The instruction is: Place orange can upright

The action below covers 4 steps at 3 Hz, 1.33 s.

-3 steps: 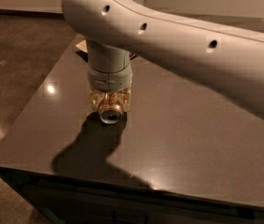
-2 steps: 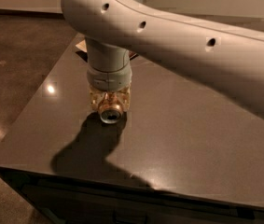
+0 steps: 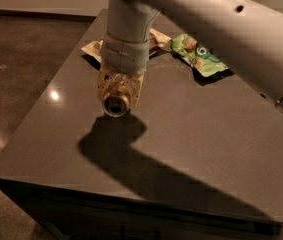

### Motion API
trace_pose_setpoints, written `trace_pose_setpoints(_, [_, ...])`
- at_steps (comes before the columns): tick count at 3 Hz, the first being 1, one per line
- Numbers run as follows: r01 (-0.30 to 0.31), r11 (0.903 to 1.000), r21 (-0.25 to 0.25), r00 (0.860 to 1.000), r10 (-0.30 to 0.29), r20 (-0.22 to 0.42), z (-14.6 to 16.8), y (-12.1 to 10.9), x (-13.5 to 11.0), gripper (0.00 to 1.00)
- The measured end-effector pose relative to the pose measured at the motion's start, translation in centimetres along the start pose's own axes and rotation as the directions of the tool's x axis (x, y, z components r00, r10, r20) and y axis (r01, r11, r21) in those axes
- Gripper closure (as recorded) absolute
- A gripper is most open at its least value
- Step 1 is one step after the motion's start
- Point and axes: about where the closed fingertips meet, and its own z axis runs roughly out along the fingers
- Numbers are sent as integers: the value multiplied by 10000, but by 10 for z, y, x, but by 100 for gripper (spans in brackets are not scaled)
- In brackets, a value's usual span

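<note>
One orange can (image 3: 116, 104) sits in the gripper (image 3: 118, 95) over the left half of the dark table (image 3: 206, 134), lying on its side rather than upright, with one round silver end turned toward the camera. The gripper's pale, yellowish fingers (image 3: 101, 86) are clamped on the can from both sides, and its orange-brown body is mostly hidden between them. A hard shadow begins on the tabletop just below the can; whether the can touches the surface cannot be told. The grey wrist (image 3: 126, 39) stands straight above the gripper, and the white arm (image 3: 206, 9) runs off to the upper right. Behind the wrist lies a tan snack bag (image 3: 92, 47), partly hidden, and well to the right of it a green snack bag (image 3: 199, 54). The floor (image 3: 21, 59) is dark and speckled.
</note>
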Motion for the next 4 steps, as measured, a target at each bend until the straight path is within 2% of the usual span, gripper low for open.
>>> trace_pose_setpoints(1, [-1426, 9818, 1258, 9843, 1273, 1225, -24, -13, 8, 100])
trace_pose_setpoints(2, [-3159, 9259, 2071, 9295, 2582, 2635, -43, -16, 6, 100])
trace_pose_setpoints(3, [-5439, 8091, 2225, 8002, 4204, 4277, -55, -7, 5, 100])
trace_pose_setpoints(4, [-7253, 6657, 1755, 6313, 5414, 5553, -62, 2, 8, 100])
